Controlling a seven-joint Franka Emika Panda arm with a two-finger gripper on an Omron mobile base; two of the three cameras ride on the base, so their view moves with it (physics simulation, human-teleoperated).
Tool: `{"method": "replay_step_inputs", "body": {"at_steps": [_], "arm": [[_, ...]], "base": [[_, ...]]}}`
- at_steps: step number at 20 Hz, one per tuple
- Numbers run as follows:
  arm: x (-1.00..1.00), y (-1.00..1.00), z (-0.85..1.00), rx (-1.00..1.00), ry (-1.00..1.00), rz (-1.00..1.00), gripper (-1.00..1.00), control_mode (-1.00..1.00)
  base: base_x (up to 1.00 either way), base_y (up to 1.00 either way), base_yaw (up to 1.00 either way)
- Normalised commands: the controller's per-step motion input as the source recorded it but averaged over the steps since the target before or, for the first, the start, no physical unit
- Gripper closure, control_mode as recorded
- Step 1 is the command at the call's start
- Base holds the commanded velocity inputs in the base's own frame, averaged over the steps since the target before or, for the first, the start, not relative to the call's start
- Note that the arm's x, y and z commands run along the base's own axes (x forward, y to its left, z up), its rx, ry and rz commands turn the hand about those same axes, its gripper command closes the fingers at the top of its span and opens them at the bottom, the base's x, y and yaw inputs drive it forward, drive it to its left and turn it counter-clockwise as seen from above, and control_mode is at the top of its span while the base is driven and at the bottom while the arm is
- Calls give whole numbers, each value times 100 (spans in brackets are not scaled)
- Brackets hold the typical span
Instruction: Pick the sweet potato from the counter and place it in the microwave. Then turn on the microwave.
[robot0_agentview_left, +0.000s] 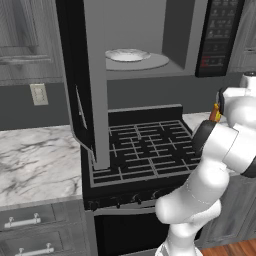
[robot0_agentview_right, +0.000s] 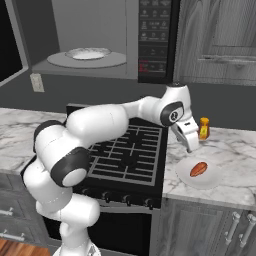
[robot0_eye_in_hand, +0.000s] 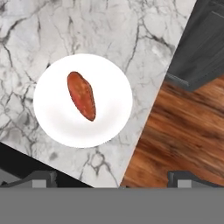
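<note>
No legible writing appears; the microwave's (robot0_agentview_right: 95, 40) dark button panel (robot0_agentview_right: 155, 40) is too small to read. The sweet potato (robot0_eye_in_hand: 81, 95) lies on a white plate (robot0_eye_in_hand: 109, 122) on the marble counter (robot0_agentview_right: 235, 150), right of the black grated stovetop (robot0_agentview_right: 125, 155). An orange bottle (robot0_agentview_right: 204, 128) stands behind. The gripper (robot0_agentview_right: 190, 145) hangs above the plate, fingertips (robot0_eye_in_hand: 41, 178) spread wide, empty. The microwave door (robot0_agentview_left: 75, 75) is open.

Veined marble-look counter (robot0_eye_in_hand: 131, 35), smooth white plate (robot0_eye_in_hand: 113, 109), wood-grain floor (robot0_eye_in_hand: 175, 131)
</note>
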Motion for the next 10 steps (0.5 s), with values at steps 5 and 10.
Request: {"method": "replay_step_inputs", "body": {"at_steps": [5, 10], "arm": [[13, -8, -10, 0, 0, 0, -100, -100], [13, -7, -11, 0, 0, 1, -100, -100]], "base": [[0, 0, 0], [0, 0, 0]]}}
